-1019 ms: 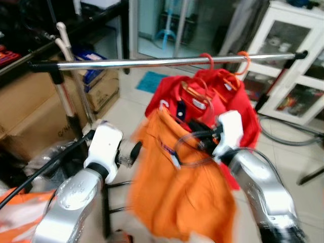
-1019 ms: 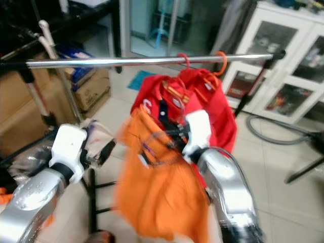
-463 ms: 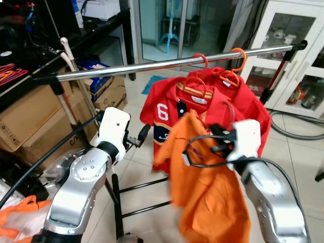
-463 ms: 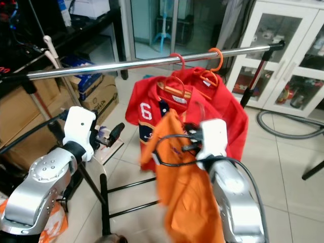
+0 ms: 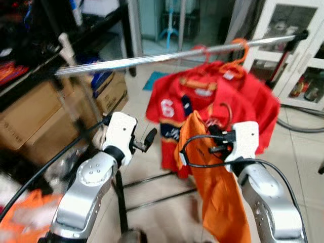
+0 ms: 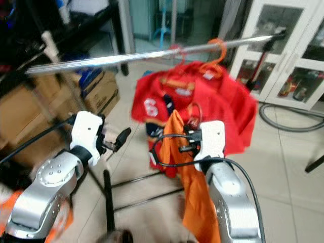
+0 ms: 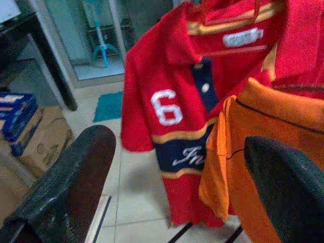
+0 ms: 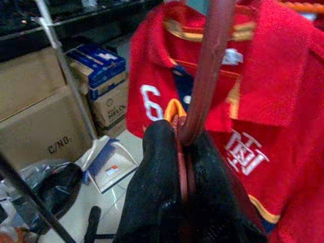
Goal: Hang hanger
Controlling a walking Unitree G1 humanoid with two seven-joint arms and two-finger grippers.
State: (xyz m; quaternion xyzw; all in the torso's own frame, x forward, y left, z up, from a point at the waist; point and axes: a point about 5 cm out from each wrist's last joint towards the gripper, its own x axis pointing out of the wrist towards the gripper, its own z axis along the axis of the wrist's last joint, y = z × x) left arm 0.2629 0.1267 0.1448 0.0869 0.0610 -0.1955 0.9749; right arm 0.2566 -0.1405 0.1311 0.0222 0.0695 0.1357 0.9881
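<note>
A chrome rail [image 5: 152, 58] crosses the view at chest height, with two red shirts [image 5: 202, 98] on orange hangers [image 5: 242, 48] toward its right end. Below the rail, in front of the red shirts, my right gripper [image 5: 215, 130] is shut on the neck of a dark red hanger [image 8: 207, 66] that carries an orange shirt [image 5: 220, 192]. The hanger's hook [image 5: 223, 112] stands free, well under the rail. My left gripper [image 5: 149, 137] is open to the left of the orange shirt, its fingers [image 7: 66, 177] wide apart and holding nothing.
Cardboard boxes [image 5: 30, 116] and a black shelf stand at the left behind the rack's post. A white glass-door cabinet [image 5: 298, 50] is at the back right, with a grey hose on the floor before it. Orange cloth [image 5: 25, 212] lies low at the left.
The view has shifted. The orange shirt, earlier spread wide between both arms, now hangs narrow from the right gripper. The left gripper stands apart from it.
</note>
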